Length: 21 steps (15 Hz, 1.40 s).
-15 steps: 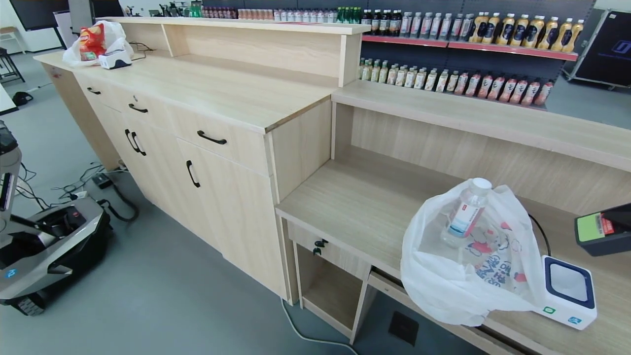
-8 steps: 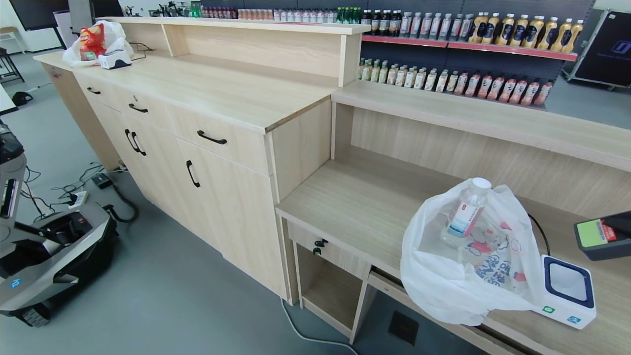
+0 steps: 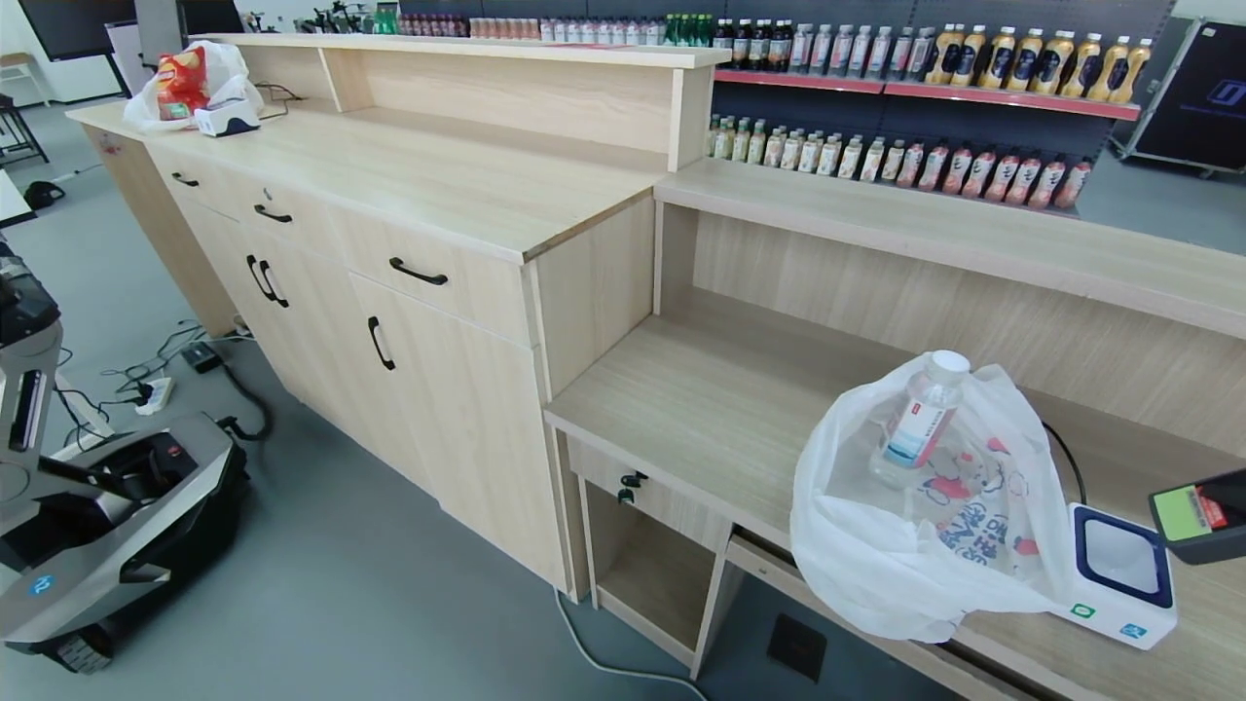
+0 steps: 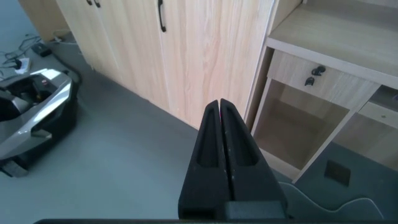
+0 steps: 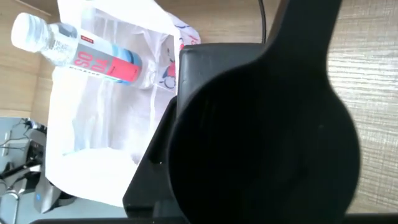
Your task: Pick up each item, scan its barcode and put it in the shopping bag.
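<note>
Downward and rightward has gone the dark box (image 3: 1190, 513), clamped in my right pincer (image 3: 1228, 506), now hanging near the scanner (image 3: 1119, 574) on the counter (image 3: 701, 389). My left pincer (image 4: 220, 109) is pressed together over the floor, and the bottle (image 3: 920, 419) stands in the shopping bag (image 3: 876, 545).

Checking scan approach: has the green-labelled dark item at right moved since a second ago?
Yes. The dark item has come down, closer to the scanner, which stayed put.

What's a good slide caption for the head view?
A capped bottle rests in the white shopping bag beside the scanner on the wooden counter.
</note>
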{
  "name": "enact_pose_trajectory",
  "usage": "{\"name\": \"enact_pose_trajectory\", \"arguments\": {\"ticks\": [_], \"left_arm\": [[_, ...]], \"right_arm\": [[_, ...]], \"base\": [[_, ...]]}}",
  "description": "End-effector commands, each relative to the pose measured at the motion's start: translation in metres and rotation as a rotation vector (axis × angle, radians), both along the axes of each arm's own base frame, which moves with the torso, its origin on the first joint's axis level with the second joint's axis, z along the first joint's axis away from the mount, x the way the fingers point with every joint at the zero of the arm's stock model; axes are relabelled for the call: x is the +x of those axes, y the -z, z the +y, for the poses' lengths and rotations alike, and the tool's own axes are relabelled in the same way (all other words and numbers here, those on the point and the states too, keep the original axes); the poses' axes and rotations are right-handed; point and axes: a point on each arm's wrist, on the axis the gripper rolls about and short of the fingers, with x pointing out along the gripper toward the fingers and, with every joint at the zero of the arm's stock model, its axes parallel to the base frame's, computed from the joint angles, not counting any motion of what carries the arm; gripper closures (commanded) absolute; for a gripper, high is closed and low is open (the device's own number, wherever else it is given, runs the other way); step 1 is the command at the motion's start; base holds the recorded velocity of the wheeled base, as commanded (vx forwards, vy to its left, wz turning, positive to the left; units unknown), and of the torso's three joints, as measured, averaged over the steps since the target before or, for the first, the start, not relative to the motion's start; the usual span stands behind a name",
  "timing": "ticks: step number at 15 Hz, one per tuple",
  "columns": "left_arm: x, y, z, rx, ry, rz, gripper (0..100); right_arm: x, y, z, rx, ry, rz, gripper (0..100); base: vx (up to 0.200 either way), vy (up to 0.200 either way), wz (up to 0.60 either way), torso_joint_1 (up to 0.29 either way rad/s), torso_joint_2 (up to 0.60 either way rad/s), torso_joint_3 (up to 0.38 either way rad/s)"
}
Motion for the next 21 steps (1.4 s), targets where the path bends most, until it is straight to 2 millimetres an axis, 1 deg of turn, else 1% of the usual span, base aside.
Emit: {"name": "enact_pose_trajectory", "arguments": {"ticks": [1, 10, 14, 21], "left_arm": [[0.0, 0.0, 0.0, 0.0, -0.001, 0.0, 100], [0.0, 0.0, 0.0, 0.0, -0.001, 0.0, 100], [0.0, 0.0, 0.0, 0.0, -0.001, 0.0, 100], [0.0, 0.0, 0.0, 0.0, -0.001, 0.0, 100]], "right_arm": [[0.001, 0.007, -0.002, 0.025, -0.007, 0.015, 100], [0.002, 0.014, 0.003, 0.063, -0.049, 0.024, 100], [0.008, 0.013, 0.009, 0.056, -0.087, 0.014, 100], [0.015, 0.015, 0.008, 0.041, -0.102, -0.001, 100]], "base": [[0.0, 0.0, 0.0, 0.0, 0.0, 0.0], [0.0, 0.0, 0.0, 0.0, 0.0, 0.0], [0.0, 0.0, 0.0, 0.0, 0.0, 0.0], [0.0, 0.0, 0.0, 0.0, 0.0, 0.0]]}}
